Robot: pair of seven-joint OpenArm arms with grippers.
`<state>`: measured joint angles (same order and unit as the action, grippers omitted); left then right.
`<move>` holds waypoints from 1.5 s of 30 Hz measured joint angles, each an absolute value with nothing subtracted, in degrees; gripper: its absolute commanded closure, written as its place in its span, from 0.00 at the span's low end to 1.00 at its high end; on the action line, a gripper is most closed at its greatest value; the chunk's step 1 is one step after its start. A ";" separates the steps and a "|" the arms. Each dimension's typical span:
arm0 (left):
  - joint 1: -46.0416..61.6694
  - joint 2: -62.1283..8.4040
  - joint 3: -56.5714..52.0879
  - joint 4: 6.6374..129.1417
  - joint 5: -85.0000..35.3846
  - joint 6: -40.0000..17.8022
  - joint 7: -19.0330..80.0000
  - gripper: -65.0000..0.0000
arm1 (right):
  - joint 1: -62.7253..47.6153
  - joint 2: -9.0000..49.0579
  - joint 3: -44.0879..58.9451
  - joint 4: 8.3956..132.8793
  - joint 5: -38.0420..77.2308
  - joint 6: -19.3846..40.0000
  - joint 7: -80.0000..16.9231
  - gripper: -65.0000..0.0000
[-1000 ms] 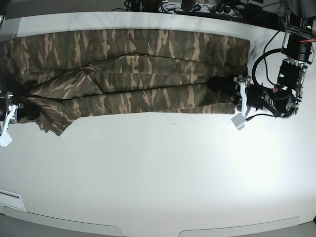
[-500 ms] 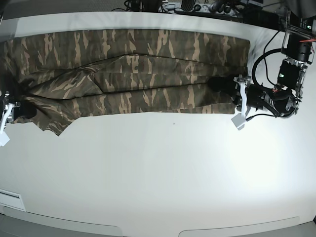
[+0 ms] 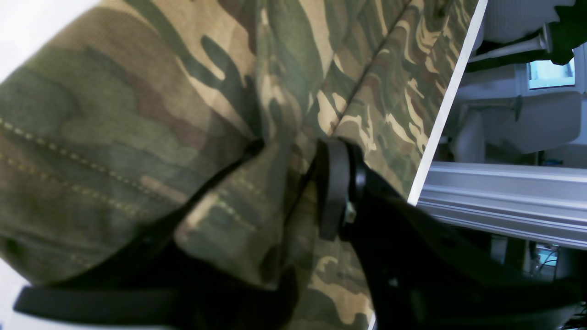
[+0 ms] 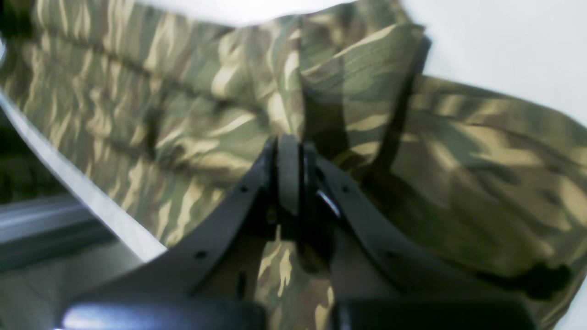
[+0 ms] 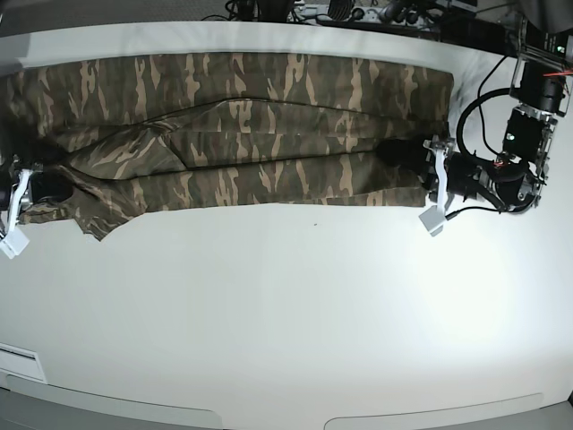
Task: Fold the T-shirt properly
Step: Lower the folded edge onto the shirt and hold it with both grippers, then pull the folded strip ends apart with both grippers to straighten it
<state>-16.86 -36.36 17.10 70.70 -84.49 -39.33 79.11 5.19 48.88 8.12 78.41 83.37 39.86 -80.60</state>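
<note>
The camouflage T-shirt (image 5: 251, 134) lies stretched in a long folded band across the far half of the white table (image 5: 313, 305). At the band's right end my left gripper (image 5: 414, 166) is part open around a bunch of hem. The left wrist view shows the stitched cloth (image 3: 114, 114) bulging between the black fingers (image 3: 335, 188). My right gripper (image 5: 40, 186) holds the band's left end. In the right wrist view its gripper (image 4: 289, 156) is pressed shut on a fold of the T-shirt (image 4: 458, 160). A loose corner (image 5: 94, 231) hangs toward the front there.
Cables and equipment (image 5: 358, 12) line the table's far edge. The left arm's black body and cable loop (image 5: 515, 152) stand at the right. An aluminium rail (image 3: 504, 201) runs just beyond the table edge in the left wrist view.
My right gripper has moved toward the table's far side with the shirt's left end, drawing the loose corner back with it. The left arm has not moved.
</note>
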 measured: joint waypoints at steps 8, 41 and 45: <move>-16.82 -36.36 17.02 70.74 -84.49 -39.42 79.11 0.69 | -2.13 49.54 8.12 89.84 83.90 39.92 -80.62 1.00; -16.84 -36.36 17.02 70.74 -84.49 -39.46 79.11 0.69 | -11.53 56.14 8.05 91.96 57.98 38.35 -76.16 0.52; -16.84 -36.36 17.02 70.74 -84.51 -39.44 79.11 0.69 | -8.58 56.14 8.03 91.92 58.06 35.46 -71.05 0.53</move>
<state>-16.84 -36.36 17.02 70.74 -84.51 -39.44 79.11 -8.58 56.14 8.03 91.92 58.06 35.46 -71.05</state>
